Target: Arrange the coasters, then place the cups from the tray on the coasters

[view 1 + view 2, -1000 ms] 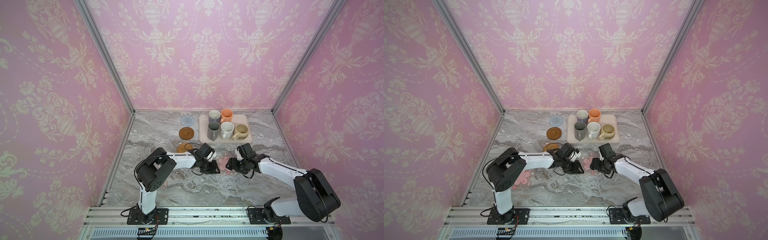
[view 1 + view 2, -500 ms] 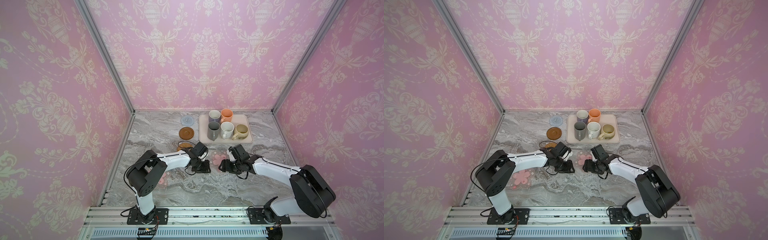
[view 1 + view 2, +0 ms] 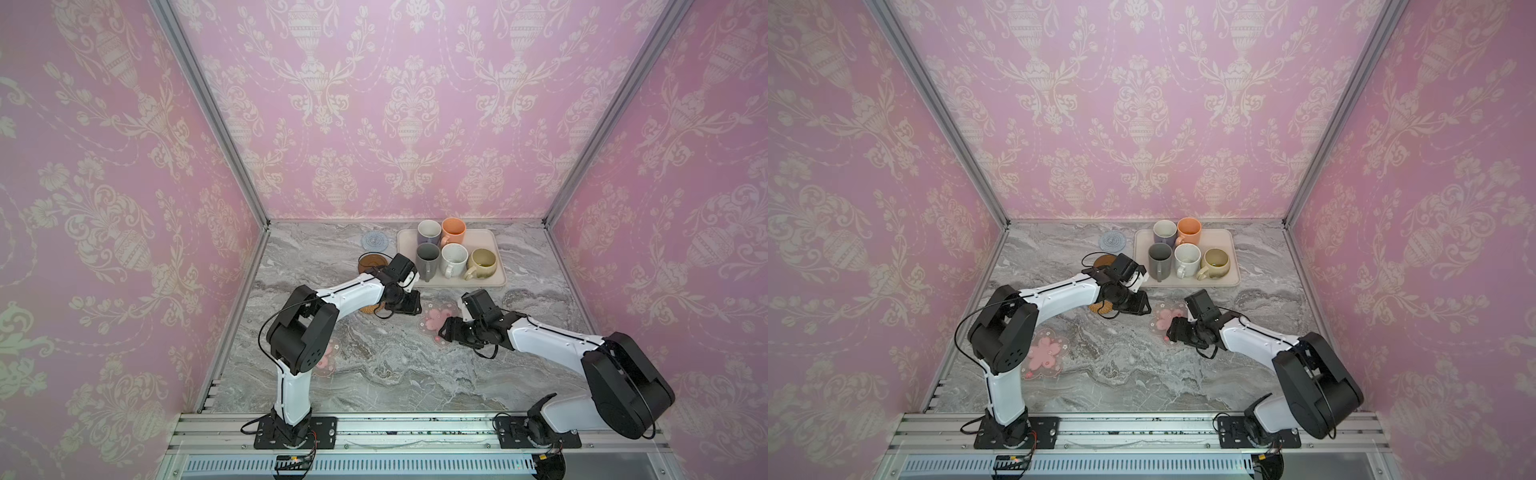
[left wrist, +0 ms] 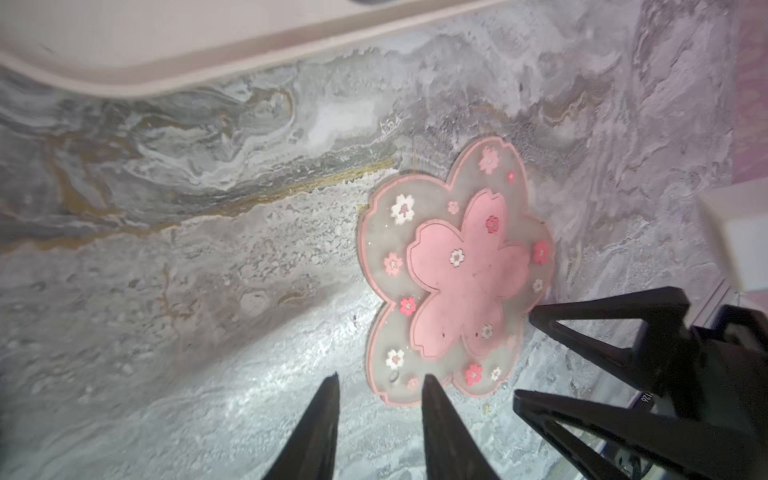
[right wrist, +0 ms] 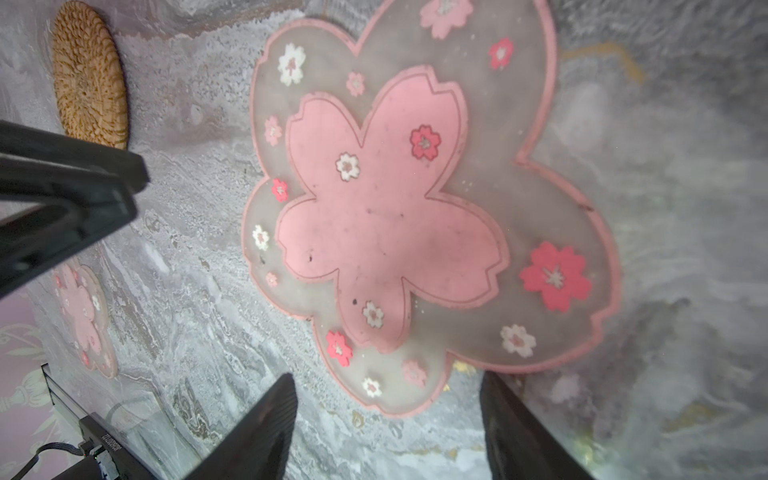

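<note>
Standing by the marbled counter [image 3: 374,374], I see the pinkish tray [image 3: 482,237] at the back holding all five cups: lavender cup [image 3: 429,232], peach cup [image 3: 454,230], dark grey cup [image 3: 428,259], speckled white cup [image 3: 454,259] and beige-yellow cup [image 3: 482,262]. The left claw [image 4: 380,378] hangs empty, jaws slightly apart. The right claw [image 5: 386,376] gapes wider, with a petal of the flower coaster [image 3: 434,322] showing between its tips. That coaster lies flat between both claws. A second flower coaster [image 3: 1044,353] lies near the left arm's base. The rattan coaster [image 3: 1100,308] peeks from under the left arm, while the brown coaster [image 3: 371,262] and blue coaster [image 3: 375,240] sit left of the tray.
</note>
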Controlling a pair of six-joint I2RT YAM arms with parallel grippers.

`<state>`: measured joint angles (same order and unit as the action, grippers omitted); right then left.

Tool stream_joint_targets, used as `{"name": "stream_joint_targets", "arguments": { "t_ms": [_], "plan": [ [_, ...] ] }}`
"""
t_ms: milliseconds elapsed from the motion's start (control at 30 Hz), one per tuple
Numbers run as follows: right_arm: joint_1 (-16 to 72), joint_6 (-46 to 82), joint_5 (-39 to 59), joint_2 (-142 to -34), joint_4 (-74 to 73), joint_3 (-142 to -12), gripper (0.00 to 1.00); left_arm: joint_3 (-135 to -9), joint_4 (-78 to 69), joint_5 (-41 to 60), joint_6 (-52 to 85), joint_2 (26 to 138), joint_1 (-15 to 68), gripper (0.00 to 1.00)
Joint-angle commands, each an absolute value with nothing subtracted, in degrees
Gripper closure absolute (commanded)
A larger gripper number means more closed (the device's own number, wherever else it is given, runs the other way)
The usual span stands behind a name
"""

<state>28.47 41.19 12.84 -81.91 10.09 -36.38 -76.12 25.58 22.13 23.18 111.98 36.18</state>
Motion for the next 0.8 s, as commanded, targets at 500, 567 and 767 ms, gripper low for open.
{"name": "stream_joint_targets", "arguments": {
  "t_ms": [500, 567, 767],
  "plan": [
    [27.31, 44.22, 9.1, -85.21, 12.93, -31.49, 0.28, -75.78, 20.92, 28.51, 22.76, 117.77, 38.76, 0.62],
    [27.29, 44.17, 9.13, -85.42, 12.49, -31.25, 0.28, -74.72, 19.91, 29.17, 23.39, 117.86, 39.8, 0.62],
    [27.29, 44.74, 10.1, -85.72, 10.86, -30.38, 0.28, -67.85, 14.91, 30.25, 27.34, 114.55, 40.52, 0.62]
  ]
}}
